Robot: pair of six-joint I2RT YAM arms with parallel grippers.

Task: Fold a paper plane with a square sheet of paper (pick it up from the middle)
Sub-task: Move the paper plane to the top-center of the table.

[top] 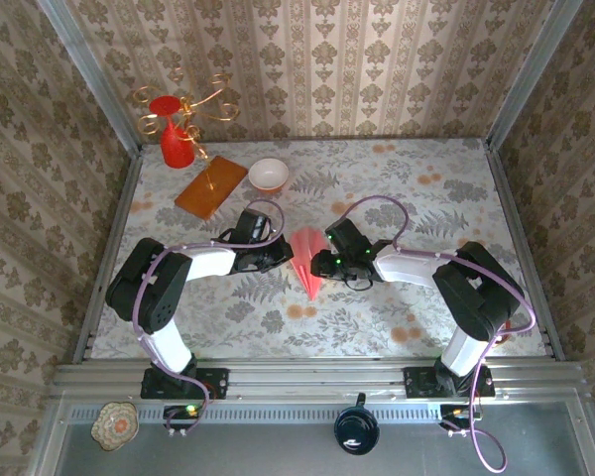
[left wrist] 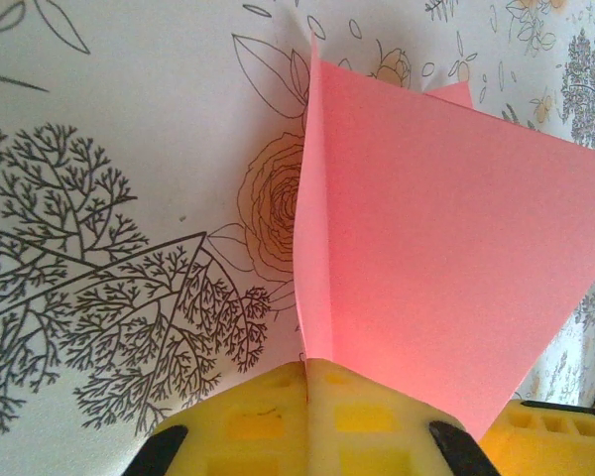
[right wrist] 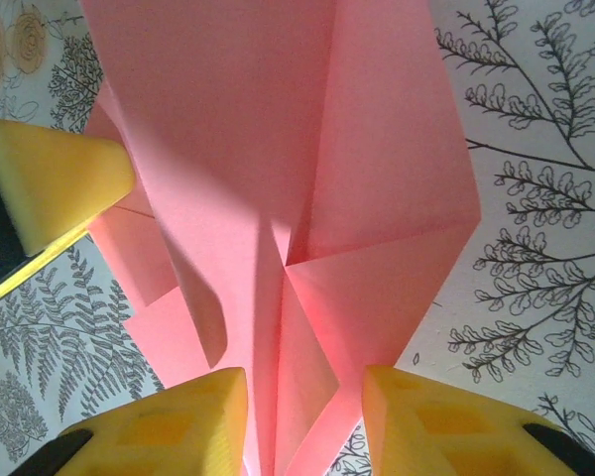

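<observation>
The pink sheet of paper [top: 308,260] lies mid-table, folded into a pointed paper plane with its tip toward the arms. My left gripper [top: 283,254] comes in from the left. In the left wrist view its yellow fingers [left wrist: 248,416] are pressed together on a raised fold at the paper's [left wrist: 436,248] edge. My right gripper [top: 328,262] comes in from the right. Its jaws stand apart in the right wrist view [right wrist: 304,421], and the plane's centre folds [right wrist: 278,198] rise between the two pads without being pinched. A left finger [right wrist: 50,188] shows at that view's left edge.
At the back left stand a red vase [top: 176,134], a gold wire ornament [top: 203,104], an orange-brown wooden board [top: 210,185] and a white bowl [top: 269,176]. Patterned walls enclose the table on three sides. A dark mug [top: 356,428] and a small dish [top: 114,424] sit on the front ledge.
</observation>
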